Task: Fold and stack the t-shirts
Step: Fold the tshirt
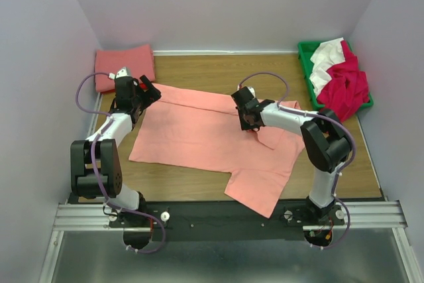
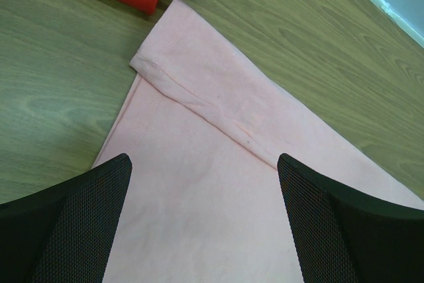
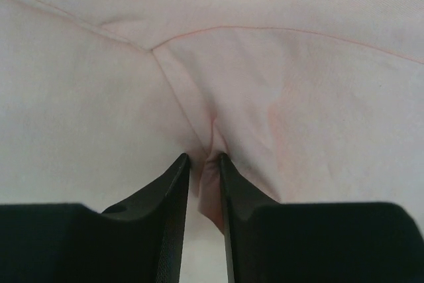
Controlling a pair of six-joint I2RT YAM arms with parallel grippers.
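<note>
Two details come only from the wrist cams. L wrist view shows the left gripper (image 2: 204, 164) w/ fingers wide apart above a hemmed corner of the salmon-pink t-shirt (image 2: 218, 223). R wrist view shows the right gripper (image 3: 204, 160) nearly closed, pinching a raised ridge of that cloth.

Only the top view gives me the whole shirt. It lies spread on the wooden table (image 1: 218, 67), long axis diagonal, far-left to near-right. I can't tell which end is the neck. A folded stack (image 1: 122, 65) sits far left near the L gripper. White and magenta shirts (image 1: 341, 77) are heaped in the green bin (image 1: 306, 50), far right.
</note>
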